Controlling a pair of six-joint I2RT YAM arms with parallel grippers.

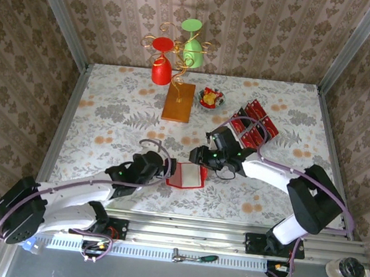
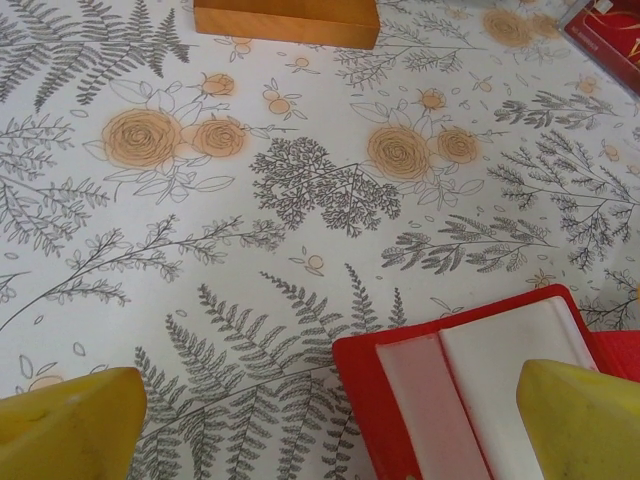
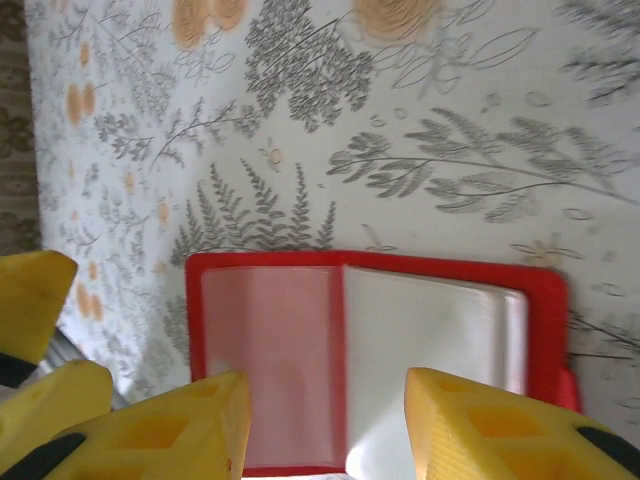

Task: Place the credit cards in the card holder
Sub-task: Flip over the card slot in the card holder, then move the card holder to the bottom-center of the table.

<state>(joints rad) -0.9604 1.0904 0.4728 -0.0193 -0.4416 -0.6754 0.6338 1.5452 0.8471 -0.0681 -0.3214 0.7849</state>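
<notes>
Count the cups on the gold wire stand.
2: a red cup upside down on the left side, and a green cup tilted on the right, slightly higher. None seems hidden.

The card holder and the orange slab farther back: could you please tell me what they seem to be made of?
The card holder looks like red plastic or faux leather, with glossy translucent plastic pockets that catch the light. The orange slab looks like varnished wood: even warm colour, faint sheen, crisp edges.
</notes>
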